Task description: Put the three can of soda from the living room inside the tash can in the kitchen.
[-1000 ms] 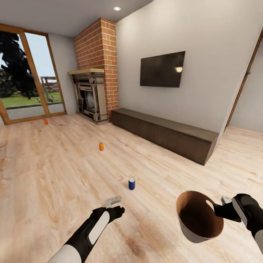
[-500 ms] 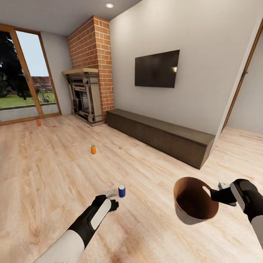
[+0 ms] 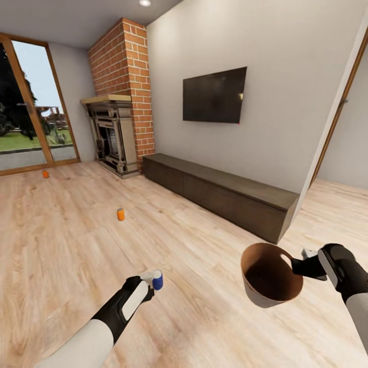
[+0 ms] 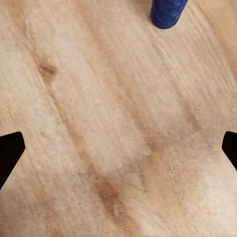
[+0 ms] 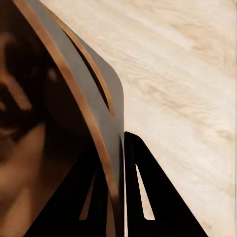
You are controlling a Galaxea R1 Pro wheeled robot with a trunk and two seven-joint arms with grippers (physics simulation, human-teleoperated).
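The left end effector hangs low over the wood floor with its fingers spread wide, the dark blue soda can just beyond them. Two orange soda cans stand farther left, the far one near the glass doors. The right end effector is clamped on the rim of the tan trash can, tilted at near right.

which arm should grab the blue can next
Left. Its tool is open right beside the blue can, which stands on the floor. The right tool is shut on the trash can rim.
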